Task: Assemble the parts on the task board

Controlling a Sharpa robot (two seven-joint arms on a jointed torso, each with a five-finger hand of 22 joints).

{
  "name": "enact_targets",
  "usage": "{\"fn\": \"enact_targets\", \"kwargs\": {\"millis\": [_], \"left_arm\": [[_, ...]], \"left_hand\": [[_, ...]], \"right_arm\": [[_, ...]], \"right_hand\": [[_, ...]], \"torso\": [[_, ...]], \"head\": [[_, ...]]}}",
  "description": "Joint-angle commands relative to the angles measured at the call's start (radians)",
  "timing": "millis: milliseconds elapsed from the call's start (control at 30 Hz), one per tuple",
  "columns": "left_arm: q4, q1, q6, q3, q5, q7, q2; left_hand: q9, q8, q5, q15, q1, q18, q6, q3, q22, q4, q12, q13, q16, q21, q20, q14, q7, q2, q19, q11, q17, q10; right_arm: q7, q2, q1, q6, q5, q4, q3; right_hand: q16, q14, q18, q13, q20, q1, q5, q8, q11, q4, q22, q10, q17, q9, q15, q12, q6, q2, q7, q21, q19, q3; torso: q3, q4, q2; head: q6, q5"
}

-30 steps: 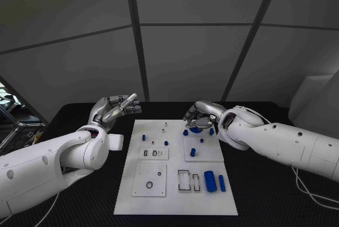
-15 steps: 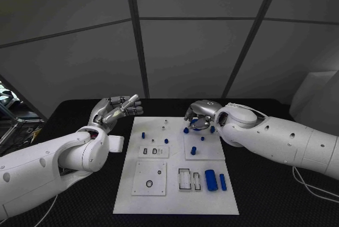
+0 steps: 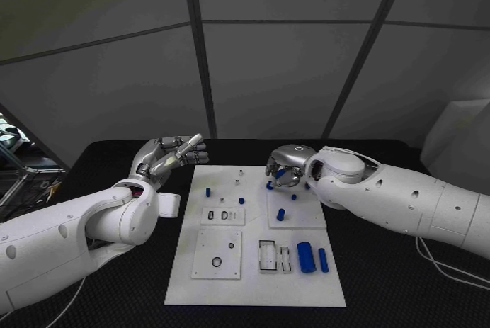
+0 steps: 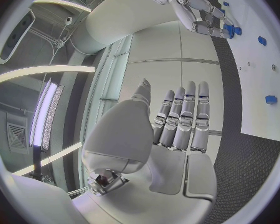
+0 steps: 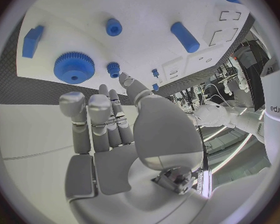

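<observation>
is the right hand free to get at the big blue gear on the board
Probably yes: the right hand holds nothing and hangs close over the blue gear at the task board's far edge, with nothing between its fingers and the gear.

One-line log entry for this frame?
left hand: open, raised beside task board | right hand: open, over large blue gear | nothing held

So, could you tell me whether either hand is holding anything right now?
No, nothing is held: the right hand hovers open above the blue gear, and the left hand is open too.
</observation>
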Motion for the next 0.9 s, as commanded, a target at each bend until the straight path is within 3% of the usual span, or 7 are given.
{"fn": "enact_targets", "kwargs": {"millis": [33,333,900], "left_arm": [[0.001,0.002,0.014,0.001,-0.007,-0.001,0.000],[-0.002,0.002,0.017,0.001,-0.007,-0.003,0.003],[-0.005,0.002,0.022,0.001,-0.007,-0.005,0.005]], "left_hand": [[-0.001,-0.006,-0.002,0.003,0.000,0.002,-0.001,-0.002,0.001,-0.005,-0.005,-0.001,-0.006,0.003,0.000,-0.006,0.005,-0.001,0.002,0.008,0.002,-0.001],[-0.002,-0.008,-0.002,0.004,0.000,0.002,-0.002,-0.003,0.000,-0.006,-0.008,-0.002,-0.008,0.003,0.001,-0.007,0.007,0.000,0.000,0.009,0.002,-0.003],[-0.002,-0.009,-0.001,0.005,0.000,0.002,-0.002,-0.003,0.000,-0.007,-0.009,-0.002,-0.009,0.003,0.001,-0.007,0.007,0.001,0.000,0.010,0.003,-0.004]], "right_arm": [[0.003,0.005,0.003,0.037,-0.017,-0.005,0.001],[0.013,0.022,0.003,0.063,-0.014,-0.025,0.000],[0.029,0.051,0.003,0.084,-0.007,-0.066,0.000]], "right_hand": [[0.033,0.036,-0.023,0.000,0.001,0.010,0.003,0.003,-0.001,0.004,0.032,0.010,0.032,0.001,0.002,0.006,0.011,0.000,0.002,0.022,0.015,0.011],[0.093,0.037,-0.032,-0.003,0.003,0.016,-0.003,0.005,-0.001,0.012,0.091,0.031,0.089,0.002,0.003,0.008,0.030,0.001,0.007,0.062,0.041,0.045],[0.125,0.034,-0.035,-0.004,0.004,0.016,-0.005,0.003,-0.002,0.022,0.120,0.043,0.115,0.001,0.003,0.006,0.040,0.001,0.007,0.083,0.049,0.079]], "torso": [[0.0007,-0.0004,0.002],[0.0014,-0.0007,0.003],[0.0019,-0.0009,0.005]], "head": [[-0.003,0.001],[-0.010,0.004],[-0.017,0.008]]}}
